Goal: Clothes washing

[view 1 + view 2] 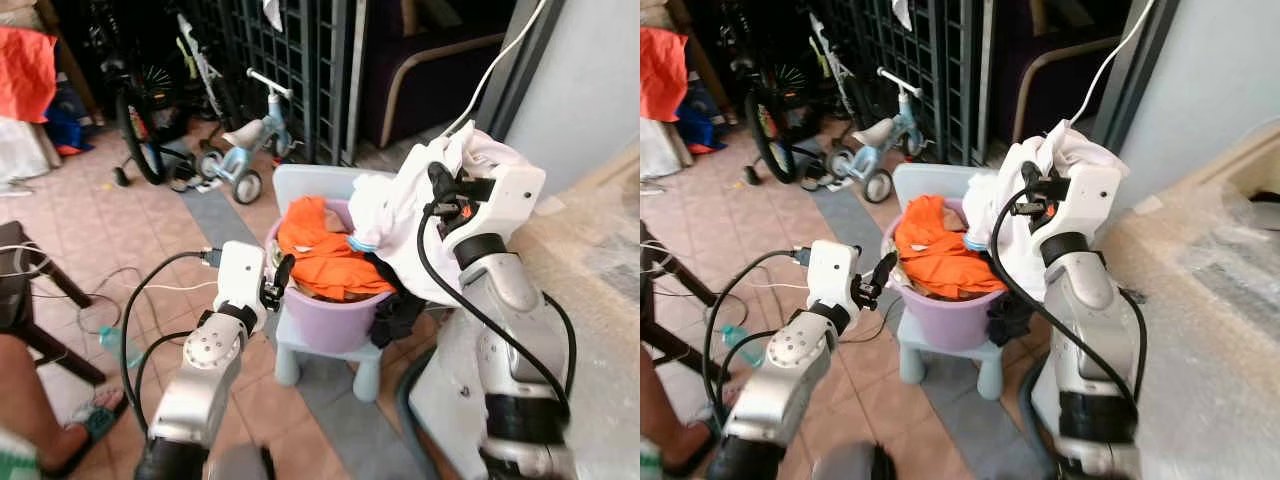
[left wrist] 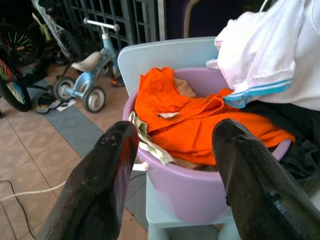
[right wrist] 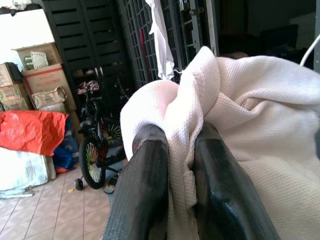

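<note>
A lilac tub [image 1: 335, 322] full of clothes stands on a pale blue child's chair [image 1: 312, 187]. An orange garment [image 1: 328, 258] lies on top of the pile. My right gripper [image 3: 177, 165] is shut on a white shirt [image 1: 395, 215] with a blue-striped cuff, held up above the tub's right side; the cloth hangs from the fingers. My left gripper [image 2: 172, 165] is open just left of the tub's rim, its fingers [image 2: 107, 165] pointing at the orange garment [image 2: 200, 117]. A dark garment [image 1: 395, 312] hangs over the tub's right edge.
A small blue tricycle [image 1: 240, 145] and bicycles [image 1: 135, 110] stand behind by a black grille. Cables [image 1: 110, 300] lie on the tiled floor at left. A person's sandalled foot [image 1: 85, 425] is at lower left. A plastic-wrapped white appliance [image 1: 590, 300] is at right.
</note>
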You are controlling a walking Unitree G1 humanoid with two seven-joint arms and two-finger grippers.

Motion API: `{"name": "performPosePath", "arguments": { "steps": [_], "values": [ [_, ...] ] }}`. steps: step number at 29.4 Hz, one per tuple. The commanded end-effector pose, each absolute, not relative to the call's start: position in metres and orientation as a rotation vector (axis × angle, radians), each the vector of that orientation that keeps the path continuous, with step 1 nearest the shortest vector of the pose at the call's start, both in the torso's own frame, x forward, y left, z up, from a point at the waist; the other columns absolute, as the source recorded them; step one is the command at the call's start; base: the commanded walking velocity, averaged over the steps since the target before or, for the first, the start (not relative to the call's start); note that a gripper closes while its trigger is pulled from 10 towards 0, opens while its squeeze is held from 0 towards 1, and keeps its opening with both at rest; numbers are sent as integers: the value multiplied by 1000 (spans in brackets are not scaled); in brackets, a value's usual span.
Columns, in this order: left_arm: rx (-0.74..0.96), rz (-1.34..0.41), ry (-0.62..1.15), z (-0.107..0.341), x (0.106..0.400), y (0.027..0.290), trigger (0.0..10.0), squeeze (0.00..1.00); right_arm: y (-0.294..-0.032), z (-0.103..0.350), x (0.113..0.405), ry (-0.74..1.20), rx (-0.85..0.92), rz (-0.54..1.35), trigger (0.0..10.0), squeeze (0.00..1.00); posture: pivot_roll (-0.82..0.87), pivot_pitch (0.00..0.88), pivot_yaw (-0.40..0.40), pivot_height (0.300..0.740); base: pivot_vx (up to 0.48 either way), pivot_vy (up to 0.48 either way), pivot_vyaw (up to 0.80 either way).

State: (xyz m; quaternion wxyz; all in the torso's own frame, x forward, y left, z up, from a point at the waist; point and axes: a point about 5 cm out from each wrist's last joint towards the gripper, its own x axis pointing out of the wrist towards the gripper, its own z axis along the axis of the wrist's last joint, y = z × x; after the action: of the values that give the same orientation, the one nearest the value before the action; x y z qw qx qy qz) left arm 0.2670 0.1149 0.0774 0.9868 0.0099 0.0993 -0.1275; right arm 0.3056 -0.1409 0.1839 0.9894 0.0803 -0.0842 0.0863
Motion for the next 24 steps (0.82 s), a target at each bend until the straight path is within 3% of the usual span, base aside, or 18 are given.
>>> {"name": "performPosePath", "arguments": {
  "steps": [1,9,24],
  "values": [
    [19,-268,141,90,274,112,10000,0,-148,191,310,-192,145,124,10000,0,-90,30,36,740,0,0,-800],
    [-14,-286,110,96,276,111,10000,0,-180,207,321,-280,-15,-76,10000,0,-94,47,35,740,0,0,-800],
    [-59,-292,77,100,276,113,10000,0,-230,234,340,-354,-75,-292,10000,0,-90,43,35,740,0,0,-800]
  ]
}}
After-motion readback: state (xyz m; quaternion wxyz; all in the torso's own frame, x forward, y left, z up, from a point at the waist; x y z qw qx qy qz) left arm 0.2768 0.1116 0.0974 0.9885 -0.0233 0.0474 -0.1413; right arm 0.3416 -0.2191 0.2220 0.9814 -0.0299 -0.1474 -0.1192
